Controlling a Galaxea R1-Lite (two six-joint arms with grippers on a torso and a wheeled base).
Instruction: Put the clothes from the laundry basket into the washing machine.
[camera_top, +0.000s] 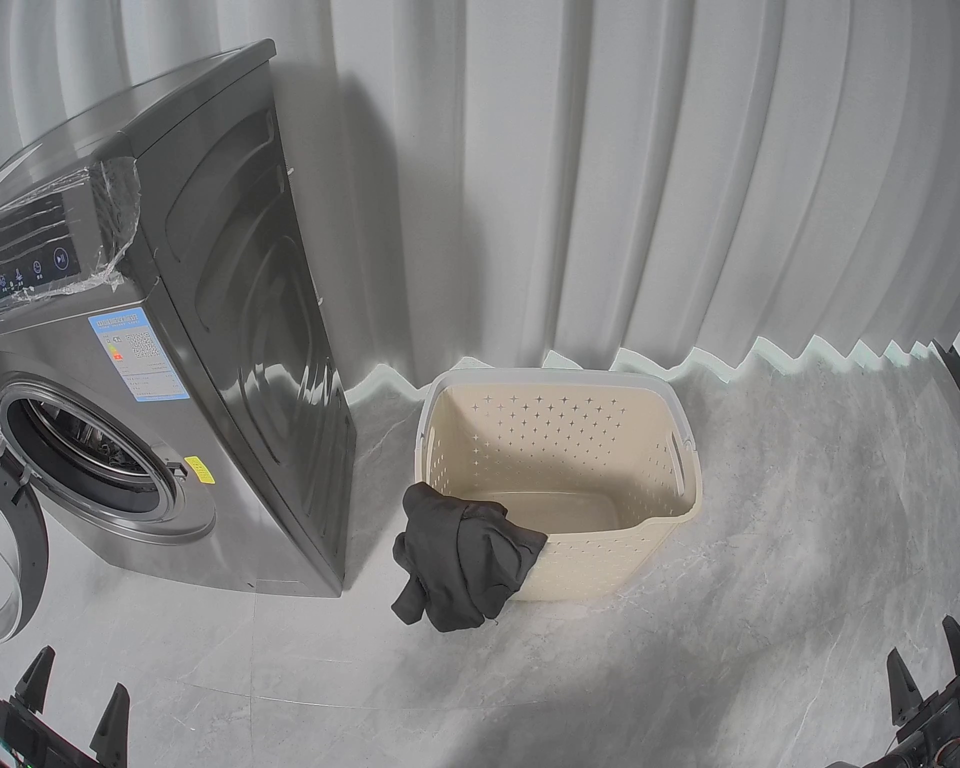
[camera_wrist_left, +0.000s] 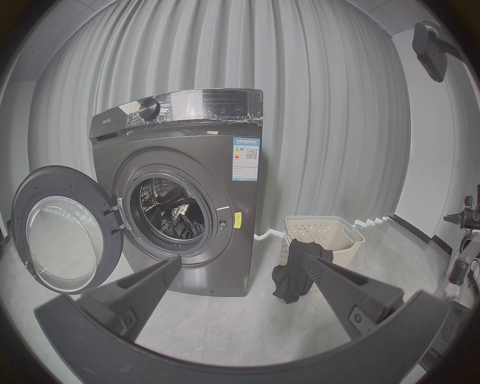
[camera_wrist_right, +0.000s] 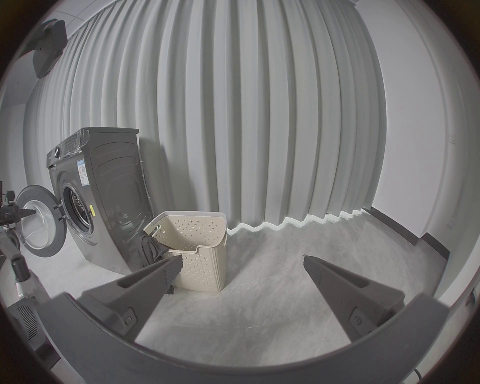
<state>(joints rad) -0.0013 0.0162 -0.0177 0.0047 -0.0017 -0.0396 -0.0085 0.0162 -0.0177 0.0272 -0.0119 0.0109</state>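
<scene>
A beige laundry basket (camera_top: 640, 545) (camera_wrist_left: 345, 235) (camera_wrist_right: 205, 265) stands on the floor to the right of the grey washing machine (camera_top: 220, 330) (camera_wrist_left: 200, 150) (camera_wrist_right: 110, 200). A dark garment (camera_top: 460, 565) (camera_wrist_left: 295, 272) (camera_wrist_right: 150, 250) hangs over the basket's front left rim, partly outside. The machine's round door (camera_wrist_left: 65, 230) (camera_wrist_right: 37, 220) is swung open, and dark clothes (camera_wrist_left: 182, 227) lie in the drum. My left gripper (camera_top: 72, 705) (camera_wrist_left: 242, 262) is open and empty, low at the front left. My right gripper (camera_top: 925, 660) (camera_wrist_right: 242, 262) is open and empty at the front right.
White pleated curtains (camera_top: 620, 180) hang behind the basket and machine. Grey marbled floor (camera_top: 700, 680) spreads wide in front and to the right of the basket. A dark skirting board (camera_wrist_right: 400, 227) runs along the right wall.
</scene>
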